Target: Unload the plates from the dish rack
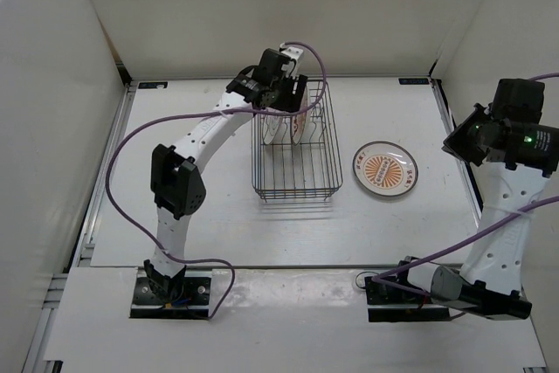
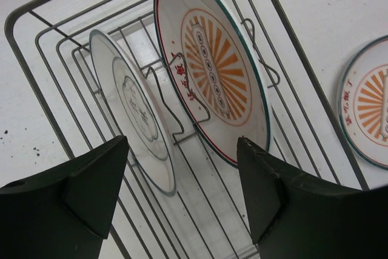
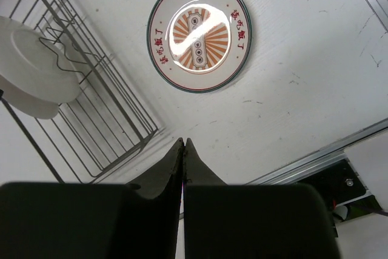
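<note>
On the left, my left gripper (image 2: 182,168) hangs over the far end of the dish rack (image 1: 295,196), jaws spread wide and holding nothing. Below it the grey-ringed plate (image 2: 136,113) and the racked orange plate (image 2: 218,65) stand upright in neighbouring slots. To the right of the rack, apart from it, the flat orange plate (image 1: 385,169) lies on the table (image 1: 218,216), and farther right my right gripper (image 3: 183,150) hovers near the table's right edge, jaws pressed together and empty.

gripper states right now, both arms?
Left gripper: open, holding nothing.
Right gripper: closed, holding nothing.
</note>
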{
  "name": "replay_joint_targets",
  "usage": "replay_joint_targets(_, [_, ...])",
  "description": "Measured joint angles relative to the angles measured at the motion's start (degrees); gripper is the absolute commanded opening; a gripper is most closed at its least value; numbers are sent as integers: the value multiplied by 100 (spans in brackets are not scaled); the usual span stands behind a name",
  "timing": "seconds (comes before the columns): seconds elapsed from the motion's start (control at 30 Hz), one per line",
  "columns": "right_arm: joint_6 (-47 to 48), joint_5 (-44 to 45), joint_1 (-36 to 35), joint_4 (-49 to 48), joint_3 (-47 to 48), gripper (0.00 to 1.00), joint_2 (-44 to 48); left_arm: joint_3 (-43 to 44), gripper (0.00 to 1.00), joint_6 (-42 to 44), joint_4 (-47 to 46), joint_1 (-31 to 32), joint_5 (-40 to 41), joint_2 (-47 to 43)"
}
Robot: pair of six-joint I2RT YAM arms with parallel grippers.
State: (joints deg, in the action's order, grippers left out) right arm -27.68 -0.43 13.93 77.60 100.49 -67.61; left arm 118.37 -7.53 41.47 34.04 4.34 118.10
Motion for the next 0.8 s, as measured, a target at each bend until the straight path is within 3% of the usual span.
replay_joint_targets(0.33, [22, 492, -256, 9, 39, 0, -367, 216, 70, -4, -61, -76, 210, 678])
replay_joint_targets(0.5, [4, 623, -282, 9, 39, 0, -402, 225, 50, -61, -83, -136, 208, 730])
replay_joint_targets(0.7, [-20, 651, -282, 11, 11, 0, -481, 210, 36, -72, -170, -190, 166, 726])
replay_joint_targets(0.8, [-39, 654, -282, 11, -28, 0, -481, 197, 23, -33, -243, -205, 149, 704])
